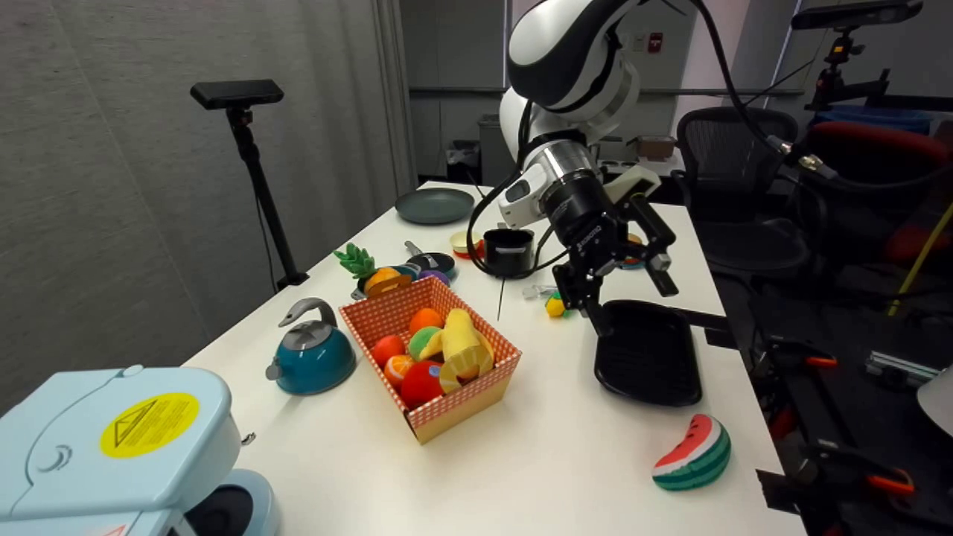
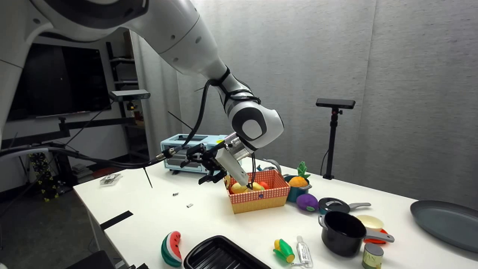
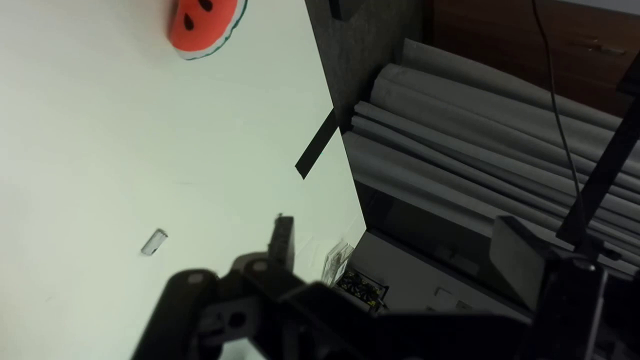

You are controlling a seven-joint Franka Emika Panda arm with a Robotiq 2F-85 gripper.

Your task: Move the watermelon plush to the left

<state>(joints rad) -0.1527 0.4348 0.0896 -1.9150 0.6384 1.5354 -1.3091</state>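
The watermelon plush [image 1: 694, 455] is a red half-round slice with a white band and green rind, lying on the white table near its edge. It stands beside the black tray in an exterior view [image 2: 171, 249]. In the wrist view the plush [image 3: 205, 25] is cut off by the top edge. My gripper [image 1: 633, 307] is open, tilted and empty, held above the table. In an exterior view it shows before the basket [image 2: 192, 173], well away from the plush. In the wrist view its two fingers are wide apart [image 3: 392, 227], with nothing between them.
The black tray [image 1: 648, 357] lies close to the plush. A checked basket [image 2: 261, 203] holds several toy fruits. A blue kettle [image 1: 313, 361], a light blue toaster oven [image 1: 112, 454], a black pot [image 2: 341, 235] and a toy corn [image 2: 284, 251] stand around. Black tape [image 3: 317, 145] marks the table edge.
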